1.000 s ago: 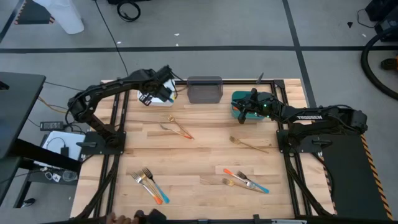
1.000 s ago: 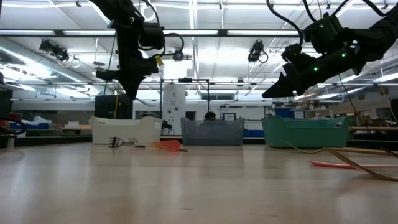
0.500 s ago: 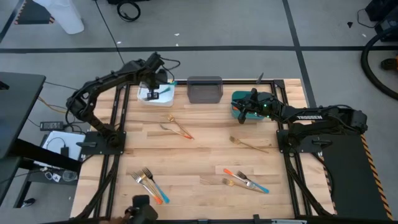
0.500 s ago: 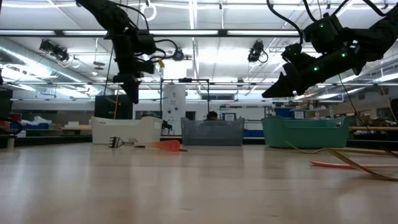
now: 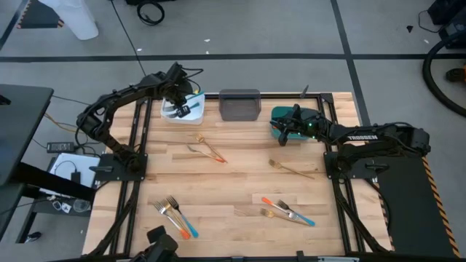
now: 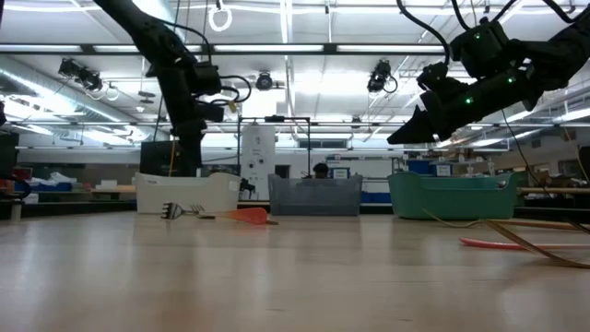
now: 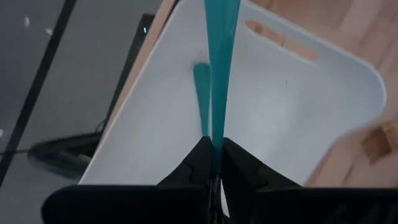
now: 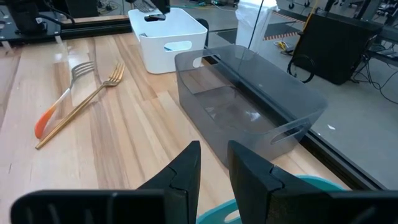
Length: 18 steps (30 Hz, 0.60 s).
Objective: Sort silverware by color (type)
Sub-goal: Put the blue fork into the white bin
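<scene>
The left claw (image 5: 179,109) hangs over the white rectangular plastic bin (image 5: 194,115) at the far left of the wooden desk (image 5: 233,189), its fingers pinched together on the blue handle of a slim fork (image 7: 219,68); the left wrist view shows that handle reaching down into the bin's white interior (image 7: 273,118). The right claw (image 5: 280,132) hovers over the teal bin (image 5: 317,114) at the far right, its fingers slightly apart and holding nothing. Between the 2 bins stands a grey translucent bin (image 5: 239,104).

Another blue-handled fork already lies in the white bin; the other forks lie on the desk. An orange-handled fork (image 5: 210,153) and a golden one (image 5: 209,145) cross each other near the white bin. A single golden fork (image 5: 291,169) lies in front of the teal bin. At the near left edge sits a cluster with blue and orange handles (image 5: 176,217); at the near right is another cluster of orange, blue and golden forks (image 5: 287,212).
</scene>
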Motion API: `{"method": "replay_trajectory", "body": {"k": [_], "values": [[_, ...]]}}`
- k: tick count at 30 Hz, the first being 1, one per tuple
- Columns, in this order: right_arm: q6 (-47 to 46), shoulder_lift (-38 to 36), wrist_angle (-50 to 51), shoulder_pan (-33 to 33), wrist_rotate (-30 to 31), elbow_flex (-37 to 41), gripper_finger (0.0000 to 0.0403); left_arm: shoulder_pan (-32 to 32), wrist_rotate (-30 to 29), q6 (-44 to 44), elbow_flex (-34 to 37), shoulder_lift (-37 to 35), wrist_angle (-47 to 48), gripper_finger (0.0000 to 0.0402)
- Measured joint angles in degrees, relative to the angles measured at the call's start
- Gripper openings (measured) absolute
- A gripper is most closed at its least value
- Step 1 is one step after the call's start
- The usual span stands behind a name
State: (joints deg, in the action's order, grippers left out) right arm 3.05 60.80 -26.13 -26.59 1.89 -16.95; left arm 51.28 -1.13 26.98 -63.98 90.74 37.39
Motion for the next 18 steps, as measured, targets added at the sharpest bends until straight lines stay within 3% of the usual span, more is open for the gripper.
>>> {"method": "replay_trajectory", "body": {"k": [18], "values": [[0.1, 0.0, 0.0, 0.0, 0.0, 0.0, 0.0091, 0.1, -0.3, -0.5, 7.2, 0.0, -8.1, 0.0029]]}}
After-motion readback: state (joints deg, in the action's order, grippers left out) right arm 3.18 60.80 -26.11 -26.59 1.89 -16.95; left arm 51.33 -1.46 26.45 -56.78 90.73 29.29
